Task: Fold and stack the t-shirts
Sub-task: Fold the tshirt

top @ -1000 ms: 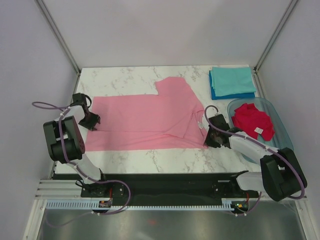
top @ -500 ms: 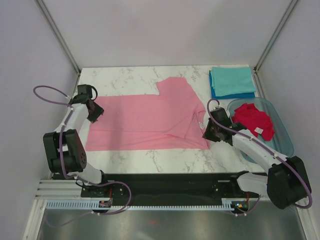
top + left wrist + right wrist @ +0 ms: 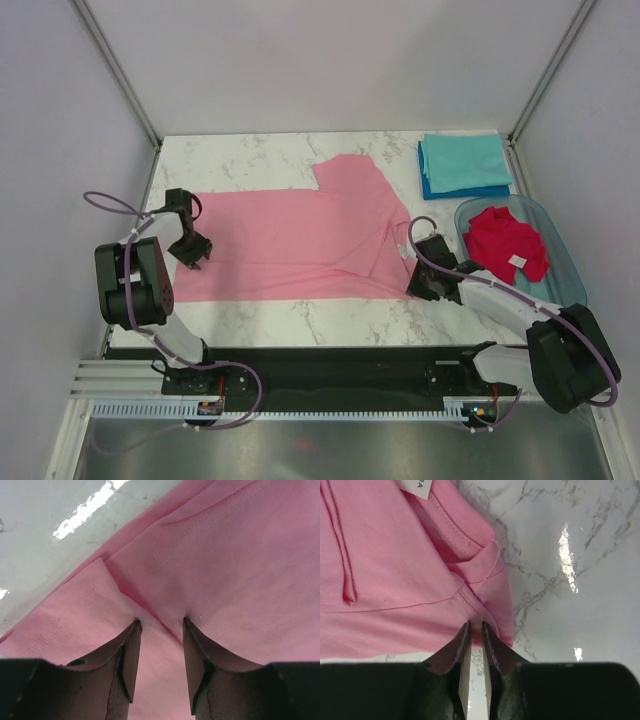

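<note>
The light pink t-shirt (image 3: pixel 290 235) lies spread flat across the marble table. My left gripper (image 3: pixel 190 250) is on its left end; in the left wrist view the gripper (image 3: pixel 161 624) is open, with its fingertips (image 3: pixel 134 630) pressed on the pink cloth (image 3: pixel 235 570) either side of a crease. My right gripper (image 3: pixel 421 281) is at the shirt's near right corner. In the right wrist view the gripper (image 3: pixel 476 625) is slightly open at the hem of the pink shirt (image 3: pixel 395 555) near the collar. A crimson red shirt (image 3: pixel 508 240) lies in the tub. Folded teal and blue shirts (image 3: pixel 463 165) lie at the back right.
The clear bluish tub (image 3: pixel 566 262) stands at the right edge beside my right arm. A white tag (image 3: pixel 416 487) shows inside the pink collar. Bare marble (image 3: pixel 250 160) lies behind the shirt and a strip (image 3: pixel 300 320) in front of it.
My left gripper swung towards the back and then came down on the shirt's left end. My right gripper shifted slightly towards the near right corner of the shirt.
</note>
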`<action>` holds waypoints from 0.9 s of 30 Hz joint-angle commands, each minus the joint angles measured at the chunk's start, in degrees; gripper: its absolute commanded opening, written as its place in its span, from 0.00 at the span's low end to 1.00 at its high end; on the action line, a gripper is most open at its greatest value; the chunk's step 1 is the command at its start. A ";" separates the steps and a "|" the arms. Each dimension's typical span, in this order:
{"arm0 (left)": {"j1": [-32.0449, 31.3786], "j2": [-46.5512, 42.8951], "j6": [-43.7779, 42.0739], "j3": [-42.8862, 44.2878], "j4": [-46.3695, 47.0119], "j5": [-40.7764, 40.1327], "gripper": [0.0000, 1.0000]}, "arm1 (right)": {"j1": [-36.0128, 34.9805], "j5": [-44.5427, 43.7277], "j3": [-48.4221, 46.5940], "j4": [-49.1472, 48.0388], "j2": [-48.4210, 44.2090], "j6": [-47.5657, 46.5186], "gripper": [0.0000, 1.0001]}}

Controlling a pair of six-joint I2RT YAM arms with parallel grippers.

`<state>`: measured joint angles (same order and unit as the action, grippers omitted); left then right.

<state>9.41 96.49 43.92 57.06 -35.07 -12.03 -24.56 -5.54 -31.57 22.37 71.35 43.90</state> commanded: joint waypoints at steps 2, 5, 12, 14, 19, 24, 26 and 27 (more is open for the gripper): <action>1.23 3.27 2.31 0.51 0.09 -4.14 0.47 | -0.05 -4.83 3.18 1.01 -2.35 1.10 0.22; 1.14 2.22 1.79 1.39 0.00 -2.56 0.47 | -0.05 -4.13 2.66 1.27 -3.58 1.01 0.22; 1.05 -8.93 -5.32 8.06 -2.02 1.91 0.48 | -0.05 -1.85 -6.12 6.55 -6.93 3.02 0.27; 0.79 -10.96 -7.35 9.38 -2.02 4.37 0.48 | -0.23 -0.79 -8.75 5.85 -6.15 4.69 0.28; -2.80 -15.09 -16.12 8.08 1.83 18.51 0.48 | -3.39 2.19 -10.18 -3.79 -1.84 11.54 0.34; -7.38 -16.59 -20.63 3.50 5.89 32.33 0.48 | -8.75 -0.69 -12.37 -8.48 6.59 17.18 0.37; -8.71 -17.12 -21.33 2.36 6.24 33.30 0.48 | -9.63 -1.75 -13.60 -8.83 9.75 17.97 0.39; -10.45 -17.30 -21.51 1.92 6.42 34.95 0.49 | -9.98 -1.93 -13.95 -9.01 10.55 18.50 0.39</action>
<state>1.15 80.75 27.51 60.66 -30.83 14.22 -33.56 -5.23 -42.52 16.82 79.66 58.30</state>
